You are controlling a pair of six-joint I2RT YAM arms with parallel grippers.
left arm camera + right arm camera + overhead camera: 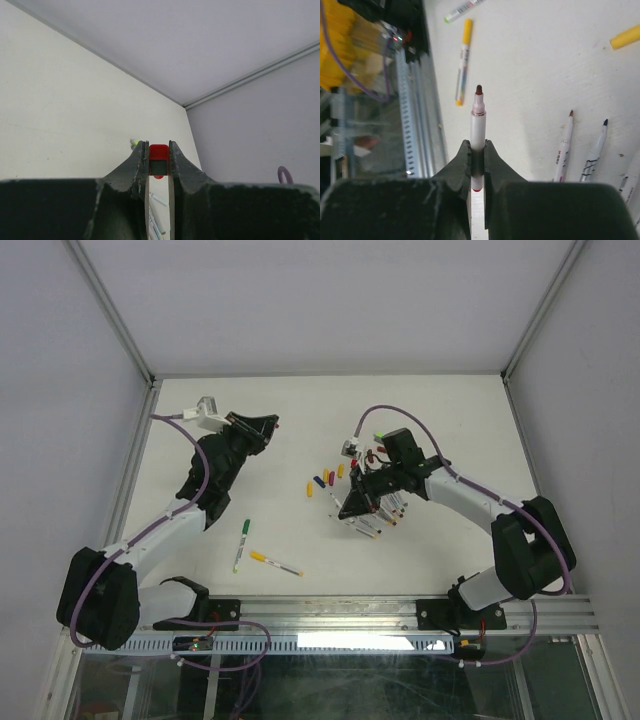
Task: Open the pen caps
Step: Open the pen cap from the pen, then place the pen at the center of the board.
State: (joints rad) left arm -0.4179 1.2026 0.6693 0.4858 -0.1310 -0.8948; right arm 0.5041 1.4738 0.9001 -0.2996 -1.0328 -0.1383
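White table [300,420], left pincer [158,144] pinching red cap [159,152]

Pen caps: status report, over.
Left pincer shut on red cap. Right pincer shut on uncapped pen. Nothing in the way.

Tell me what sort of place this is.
Likely a robotics lab test cell: white table walled by plain panels on aluminium framing, two robot arms bolted to a rail, loose marker pens.
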